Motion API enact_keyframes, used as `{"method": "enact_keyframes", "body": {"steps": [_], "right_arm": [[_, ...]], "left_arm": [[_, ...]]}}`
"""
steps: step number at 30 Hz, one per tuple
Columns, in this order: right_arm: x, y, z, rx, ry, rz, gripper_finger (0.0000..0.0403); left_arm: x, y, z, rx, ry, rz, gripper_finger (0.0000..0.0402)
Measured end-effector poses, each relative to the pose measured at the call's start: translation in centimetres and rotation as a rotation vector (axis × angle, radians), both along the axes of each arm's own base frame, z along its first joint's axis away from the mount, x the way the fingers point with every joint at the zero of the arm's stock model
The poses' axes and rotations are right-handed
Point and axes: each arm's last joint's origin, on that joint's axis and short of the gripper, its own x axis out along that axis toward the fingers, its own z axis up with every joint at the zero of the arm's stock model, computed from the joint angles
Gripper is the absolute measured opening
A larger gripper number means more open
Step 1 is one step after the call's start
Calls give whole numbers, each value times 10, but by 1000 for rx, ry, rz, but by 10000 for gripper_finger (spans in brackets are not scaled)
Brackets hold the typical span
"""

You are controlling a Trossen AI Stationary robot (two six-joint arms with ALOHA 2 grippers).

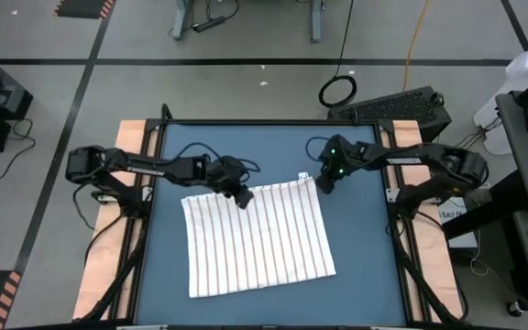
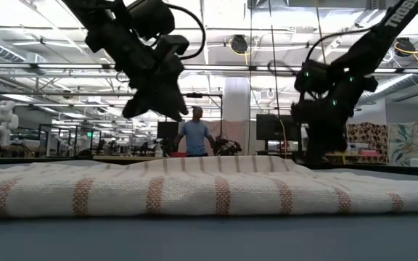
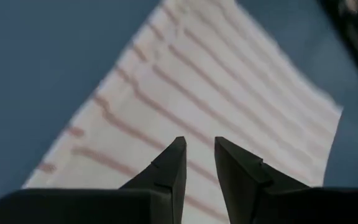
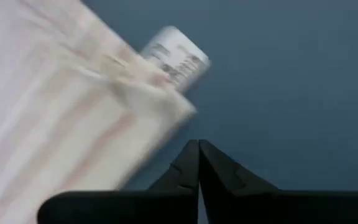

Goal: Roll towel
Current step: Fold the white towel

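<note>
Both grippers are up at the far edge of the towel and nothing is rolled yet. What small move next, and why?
Probably open the right gripper and bring it onto the towel's far right corner. Its fingers are shut with only blue table between them and the corner with its label just ahead. The left gripper hovers slightly open over the far edge, holding nothing, and the towel lies flat.

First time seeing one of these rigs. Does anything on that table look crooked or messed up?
The towel lies flat but skewed to the blue table edges, and a small label pokes out at one corner. Nothing looks torn or spilled.
</note>
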Motion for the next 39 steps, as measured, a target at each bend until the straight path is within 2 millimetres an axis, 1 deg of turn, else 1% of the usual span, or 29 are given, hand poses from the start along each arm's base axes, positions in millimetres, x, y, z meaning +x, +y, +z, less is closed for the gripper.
{"method": "enact_keyframes", "body": {"steps": [3,6,10,14,17,21,23,25,28,32,35,37,39], "right_arm": [[-4,6,16,65,-75,48,0],[0,14,28,112,-174,95,0],[11,22,29,68,-191,47,0],[27,24,26,33,-244,-22,0],[37,25,15,53,-241,-42,0],[47,27,-4,54,-212,-6,0],[51,26,-11,46,-206,-8,0],[52,24,-18,27,-182,-48,0],[54,20,-28,-14,-149,-102,0],[57,14,-39,-7,-146,-136,0],[57,12,-39,56,-177,-117,0],[56,15,-33,98,-199,-89,0],[57,19,-24,91,-238,-67,0]], "left_arm": [[2,-5,-8,28,27,-92,88],[4,-6,-22,72,83,-164,88],[9,0,-48,110,164,-222,88],[8,13,-68,133,256,-177,88],[8,21,-69,128,257,-158,88],[5,30,-70,117,265,-155,88],[3,34,-70,89,268,-157,88],[2,37,-70,44,255,-170,88],[1,39,-65,-50,228,-197,88],[7,38,-56,-102,185,-192,88],[13,33,-50,-107,159,-200,88],[13,28,-50,-129,175,-203,88],[14,24,-49,-129,173,-211,88]]}}
